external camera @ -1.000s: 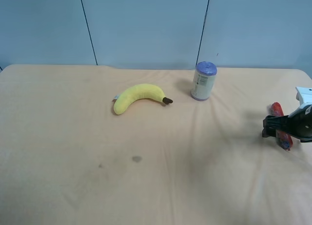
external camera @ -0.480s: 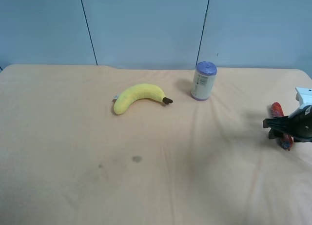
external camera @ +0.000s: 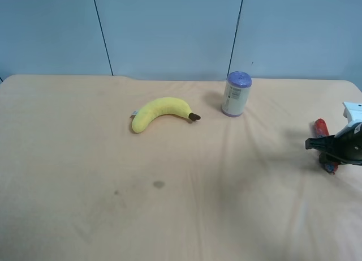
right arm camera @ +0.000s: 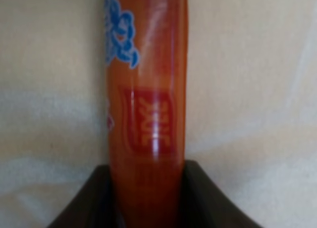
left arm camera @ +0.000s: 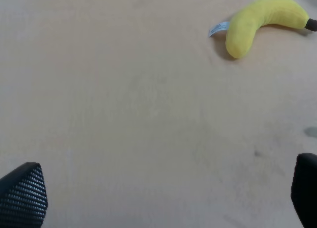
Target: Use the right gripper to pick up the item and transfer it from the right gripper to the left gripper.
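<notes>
1. The right gripper (external camera: 323,146) has its fingers clamped on the item (external camera: 320,127) — it lies at the right edge of the table (external camera: 85,159).
2. The left gripper (left arm camera: 163,188) has its fingers wide apart, over bare table.
3. A toy banana (external camera: 163,112) and an upright can (external camera: 236,94) sit further left — well apart from the item.

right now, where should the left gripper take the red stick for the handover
Grip the bare end of the stick nearer the can, jaws across its slim width, coming in from that far side. The right gripper is shut across the stick's middle, and that far end looks like the longer free stretch, so there is probably most room there.
</notes>
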`<state>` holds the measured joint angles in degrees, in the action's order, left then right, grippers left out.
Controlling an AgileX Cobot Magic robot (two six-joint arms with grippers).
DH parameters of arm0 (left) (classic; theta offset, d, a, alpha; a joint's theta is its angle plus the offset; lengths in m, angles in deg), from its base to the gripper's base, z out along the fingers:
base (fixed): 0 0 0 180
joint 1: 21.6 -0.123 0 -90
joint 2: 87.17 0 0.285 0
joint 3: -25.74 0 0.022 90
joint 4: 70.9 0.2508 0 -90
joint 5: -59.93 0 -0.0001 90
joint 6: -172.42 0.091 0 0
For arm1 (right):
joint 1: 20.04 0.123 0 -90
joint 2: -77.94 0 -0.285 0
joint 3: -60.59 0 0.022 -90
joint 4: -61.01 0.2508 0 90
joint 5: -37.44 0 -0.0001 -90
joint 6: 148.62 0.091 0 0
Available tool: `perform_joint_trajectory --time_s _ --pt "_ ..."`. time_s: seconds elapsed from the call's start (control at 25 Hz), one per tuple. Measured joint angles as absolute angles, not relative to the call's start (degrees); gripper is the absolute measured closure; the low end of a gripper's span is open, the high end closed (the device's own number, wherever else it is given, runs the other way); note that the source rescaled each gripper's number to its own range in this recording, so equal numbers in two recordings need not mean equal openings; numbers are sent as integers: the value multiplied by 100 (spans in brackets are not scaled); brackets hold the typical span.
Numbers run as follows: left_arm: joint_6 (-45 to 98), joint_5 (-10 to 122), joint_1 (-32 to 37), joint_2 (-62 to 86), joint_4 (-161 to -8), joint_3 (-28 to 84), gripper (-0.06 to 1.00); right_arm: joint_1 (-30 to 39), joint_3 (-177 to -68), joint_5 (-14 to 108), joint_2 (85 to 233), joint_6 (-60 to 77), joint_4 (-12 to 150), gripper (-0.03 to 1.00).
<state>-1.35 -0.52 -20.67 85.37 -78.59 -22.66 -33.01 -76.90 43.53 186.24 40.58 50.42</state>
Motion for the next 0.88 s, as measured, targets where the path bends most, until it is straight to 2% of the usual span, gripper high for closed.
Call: perform_joint_trajectory --time_s 0.4,0.88 --pt "-135 -52 -2067 8537 -7859 -2266 -6 -3226 -7690 4435 18546 4058 5048 96" --pt "-135 -52 -2067 8537 -7859 -2266 -6 -2477 -7694 4622 17552 3658 5401 96"
